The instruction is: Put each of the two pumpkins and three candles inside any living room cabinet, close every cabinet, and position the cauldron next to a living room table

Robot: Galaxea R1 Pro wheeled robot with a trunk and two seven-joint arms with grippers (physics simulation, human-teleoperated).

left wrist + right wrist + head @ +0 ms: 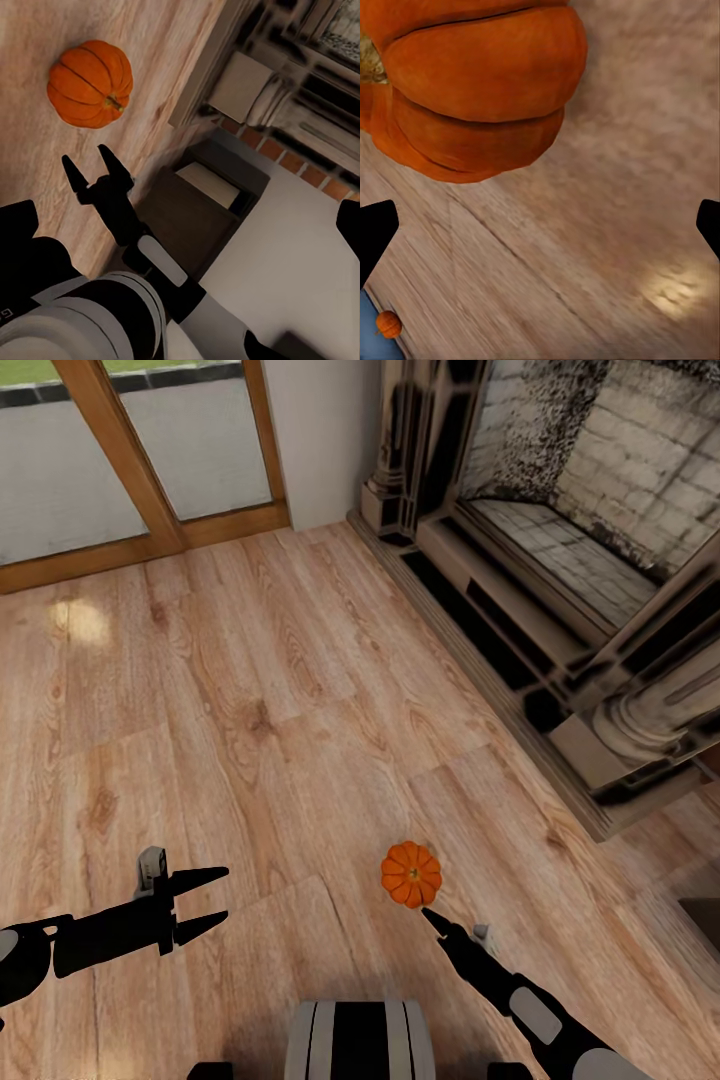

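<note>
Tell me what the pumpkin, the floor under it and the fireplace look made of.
Pumpkin: smooth matte orange ribbed skin; real or plastic, can't tell. Floor: light wood planks with visible grain, knots and a soft sheen by the window. Fireplace: apparently carved stone, pale and mottled with dark patches, and a block-lined firebox. Right gripper fingers: plain matte black, material unclear.

A bright-orange ribbed pumpkin (411,874) lies on the warm brown wood-grain floor (250,740) by black tools.
</note>
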